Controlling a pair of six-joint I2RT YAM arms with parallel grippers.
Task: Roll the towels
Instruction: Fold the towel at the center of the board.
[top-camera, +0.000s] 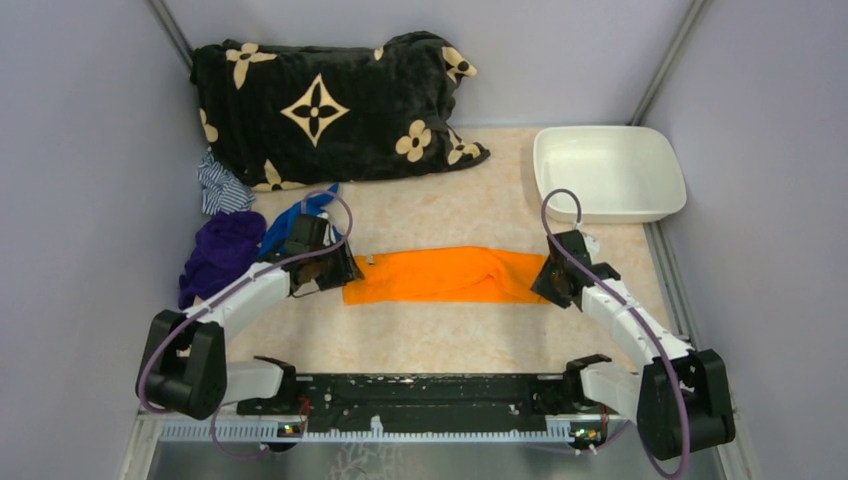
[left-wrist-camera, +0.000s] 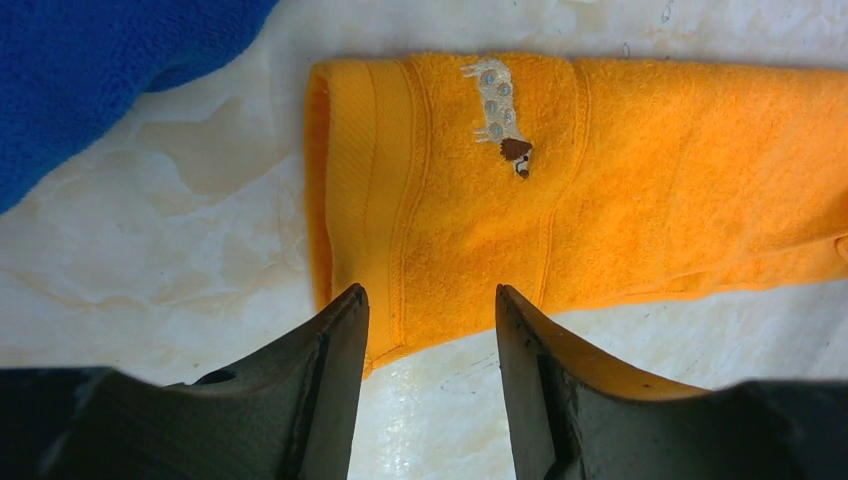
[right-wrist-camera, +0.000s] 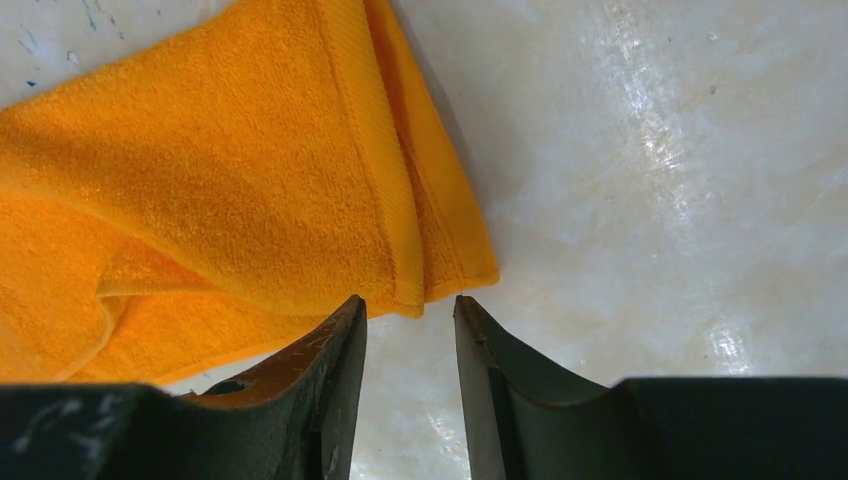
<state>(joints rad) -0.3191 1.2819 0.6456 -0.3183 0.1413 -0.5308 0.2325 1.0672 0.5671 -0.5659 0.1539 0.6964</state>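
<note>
- Left fingers (left-wrist-camera: 300, 390) are spread over the hem of the orange towel (left-wrist-camera: 620, 180): closing shallow could catch one layer.
- Right fingers (right-wrist-camera: 310, 390) are released beside its corner: they may miss.

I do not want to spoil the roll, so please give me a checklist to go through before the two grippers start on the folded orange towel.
1. The folded orange terry towel lies as a long flat strip: ok.
2. The left gripper is open, with the towel's left corner between its jaws: ok.
3. The right gripper is open, but the right corner lies just ahead of its jaws, not between them: not ok.
4. The royal blue terry towel is apart from the orange one: ok.
5. Either gripper touching the pale marbled table: cannot tell.
</note>
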